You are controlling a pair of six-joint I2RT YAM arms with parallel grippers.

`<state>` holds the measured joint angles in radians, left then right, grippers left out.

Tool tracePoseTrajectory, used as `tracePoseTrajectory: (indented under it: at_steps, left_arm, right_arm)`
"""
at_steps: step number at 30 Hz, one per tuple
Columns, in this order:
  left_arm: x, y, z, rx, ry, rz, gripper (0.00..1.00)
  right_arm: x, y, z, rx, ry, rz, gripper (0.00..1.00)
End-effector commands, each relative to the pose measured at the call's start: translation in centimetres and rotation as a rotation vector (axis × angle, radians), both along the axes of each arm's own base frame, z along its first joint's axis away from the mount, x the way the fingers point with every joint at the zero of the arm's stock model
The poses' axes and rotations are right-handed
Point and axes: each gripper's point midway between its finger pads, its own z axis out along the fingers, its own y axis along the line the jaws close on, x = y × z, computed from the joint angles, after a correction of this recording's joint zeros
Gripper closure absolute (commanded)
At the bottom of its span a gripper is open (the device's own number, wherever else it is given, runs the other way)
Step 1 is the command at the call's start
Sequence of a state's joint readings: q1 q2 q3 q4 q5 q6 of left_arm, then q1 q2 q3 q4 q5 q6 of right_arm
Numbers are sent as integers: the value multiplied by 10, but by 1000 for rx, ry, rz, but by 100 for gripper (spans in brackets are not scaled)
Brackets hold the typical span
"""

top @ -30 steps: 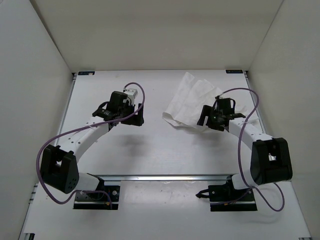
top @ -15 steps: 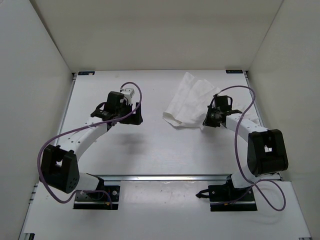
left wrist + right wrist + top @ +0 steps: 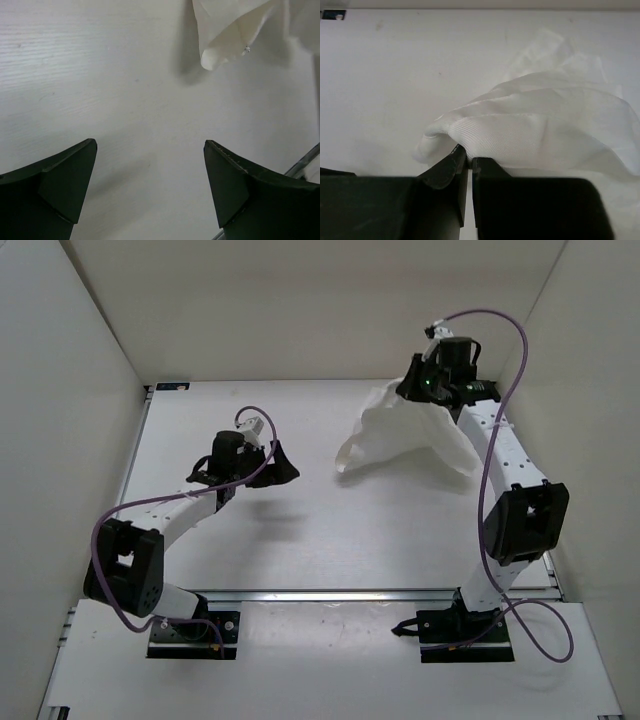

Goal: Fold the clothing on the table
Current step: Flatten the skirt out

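From above, the right gripper pinches thin, wrinkled white clothing, draped above the matte table right of centre. Left wrist view: left gripper spread wide over bare table. Right wrist view: dark fingers clamp ribbed fabric.

Plain white clothing, no pattern, faintly cream in the folds. Matte white bench with silver edge rails, white walls around. White arm links, black joints and black hands: left hand, right hand. Purple cables looping along both arms.
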<state>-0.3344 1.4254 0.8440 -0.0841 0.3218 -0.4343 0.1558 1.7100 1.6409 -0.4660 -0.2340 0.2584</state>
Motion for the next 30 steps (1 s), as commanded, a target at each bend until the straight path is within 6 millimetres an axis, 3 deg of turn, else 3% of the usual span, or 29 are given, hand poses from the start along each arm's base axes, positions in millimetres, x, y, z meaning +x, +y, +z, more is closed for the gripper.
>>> tracePoseTrajectory:
  at_steps: [1,3,8,12,14,23,30]
  left_arm:
    - [21,-26,46,-311,-129,63,1]
    - [24,-34,48,-382,-142,93,2]
    - [39,-53,59,-578,-147,166,1]
    - [46,-59,43,-695,-66,240,1]
    - [42,-74,39,-684,-63,210,2]
    - [41,-105,17,-623,-37,177,2]
    - [36,-123,2,-537,-44,162,5]
  right_arm:
    - [-4,34,33,-60,-58,107,100]
    - [-5,41,47,-50,-82,120,100]
    - [-21,47,45,-9,-66,155,100]
    - [-32,54,63,-3,-107,165,100]
    - [-32,51,66,2,-106,167,100]
    - [-41,56,107,37,-165,200,100]
    - [-49,54,120,52,-188,193,100]
